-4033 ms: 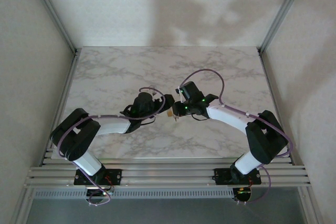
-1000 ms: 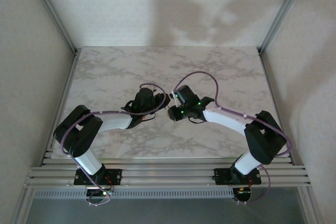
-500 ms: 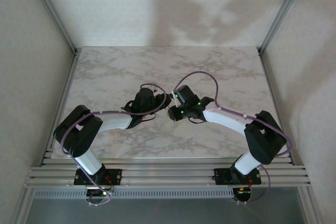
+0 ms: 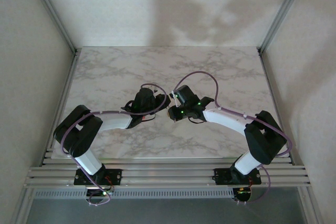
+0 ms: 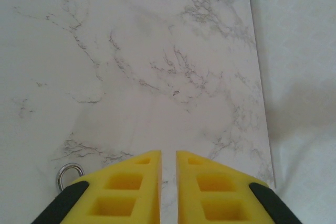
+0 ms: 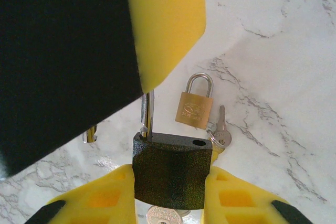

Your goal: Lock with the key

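The right tool is clamped on the body of the black textured metal padlock, with the white marble tabletop beneath it. The padlock's silver shackle stands raised, its free end out of the hole. Just above the padlock is the left tool, nearly closed, with nothing visible between its fingers. A silver key head shows under the padlock. This looks like the shackle-closing step. Next, the shackle needs turning round over the hole and pressing straight down into it, then the key needs turning.

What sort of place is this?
Probably a robot test booth: a marble-patterned tabletop walled by white panels, two white-and-black robot arms bolted to aluminium rails at its edge, plus a black padlock and a small brass padlock.
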{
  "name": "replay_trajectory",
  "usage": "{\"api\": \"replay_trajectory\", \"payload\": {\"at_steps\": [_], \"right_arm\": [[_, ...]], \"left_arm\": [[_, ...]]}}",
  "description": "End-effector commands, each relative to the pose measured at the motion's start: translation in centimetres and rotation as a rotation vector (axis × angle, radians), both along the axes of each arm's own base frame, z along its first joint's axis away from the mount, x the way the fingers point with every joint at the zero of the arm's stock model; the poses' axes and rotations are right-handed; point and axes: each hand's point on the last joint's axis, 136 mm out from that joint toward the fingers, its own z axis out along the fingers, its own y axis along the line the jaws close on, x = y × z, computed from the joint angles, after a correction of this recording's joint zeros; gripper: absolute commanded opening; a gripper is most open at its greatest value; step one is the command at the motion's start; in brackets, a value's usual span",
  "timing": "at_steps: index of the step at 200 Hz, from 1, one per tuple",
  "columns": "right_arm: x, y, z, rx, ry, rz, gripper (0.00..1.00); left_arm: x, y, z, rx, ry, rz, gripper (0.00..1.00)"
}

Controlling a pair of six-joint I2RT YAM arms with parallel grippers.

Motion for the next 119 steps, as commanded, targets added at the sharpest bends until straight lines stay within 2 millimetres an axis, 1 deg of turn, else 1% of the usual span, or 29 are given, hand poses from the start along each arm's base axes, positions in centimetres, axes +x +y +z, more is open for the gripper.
{"api": "replay_trajectory", "payload": {"at_steps": [1,50,98,119], "right_arm": [[0.37,0.44,0.75,0.001,-0.035,0.004,0.26],[0.53,0.23,0.93,-0.003,-0.046,-0.007,0.26],[0.52,0.35,0.85,0.000,-0.044,-0.003,0.26],[0.51,0.43,0.87,0.002,-0.042,0.001,0.26]], "left_arm": [[0.05,-0.13,-0.32,0.013,0.003,-0.024,0.16],[-0.09,-0.13,-0.91,0.042,0.013,-0.039,0.17],[-0.10,-0.49,-1.05,0.040,0.019,-0.053,0.16],[0.00,-0.60,-0.99,0.037,0.019,-0.057,0.09]]}}
